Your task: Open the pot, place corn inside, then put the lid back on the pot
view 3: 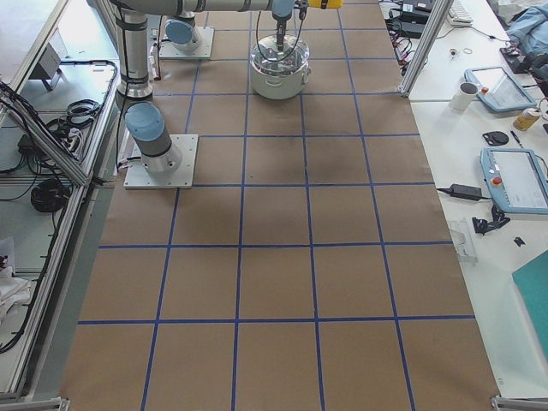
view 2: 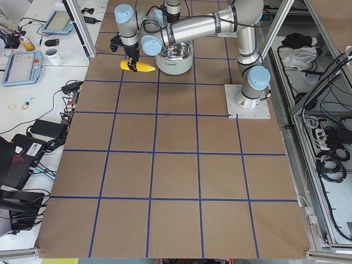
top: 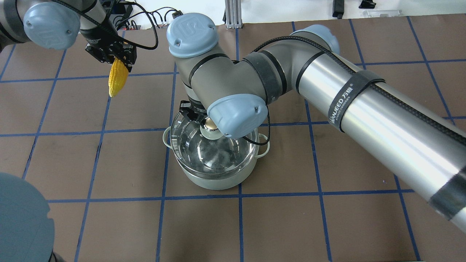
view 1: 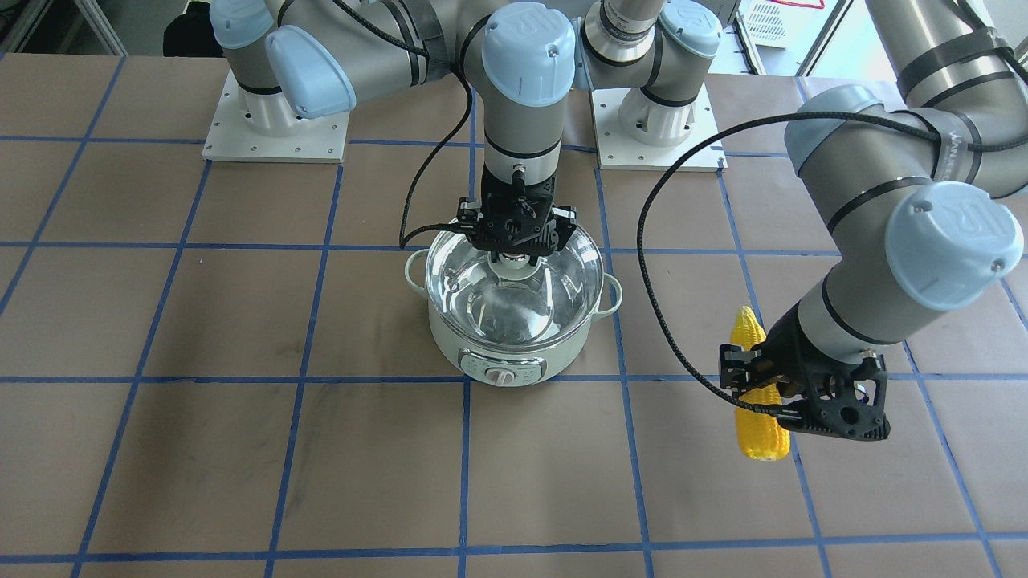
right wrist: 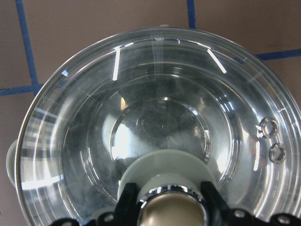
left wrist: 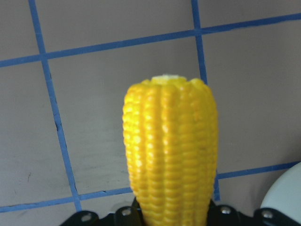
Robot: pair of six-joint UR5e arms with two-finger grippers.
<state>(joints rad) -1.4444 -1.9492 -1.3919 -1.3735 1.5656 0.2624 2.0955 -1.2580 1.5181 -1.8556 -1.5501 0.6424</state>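
The pale mint-green pot (view 1: 514, 365) stands mid-table with its control knob facing away from the robot. The clear glass lid (view 1: 482, 297) covers its mouth; I cannot tell whether it rests on the rim or hangs just above it. My right gripper (view 1: 516, 255) is shut on the lid's knob (right wrist: 169, 181), a finger on each side of the beige-gold cap. My left gripper (view 1: 763, 385) is shut on the yellow corn (view 1: 763, 437) and holds it above the table, well off to the pot's side. The corn also shows in the overhead view (top: 118, 80) and the left wrist view (left wrist: 169, 150).
The brown table top (view 1: 241, 449) carries a blue tape grid. The two arm bases (view 1: 273, 120) stand on white plates at the robot's edge. The right arm (top: 364, 105) stretches across the table to above the pot. Through the lid, the pot's steel inside (right wrist: 155, 127) looks bare.
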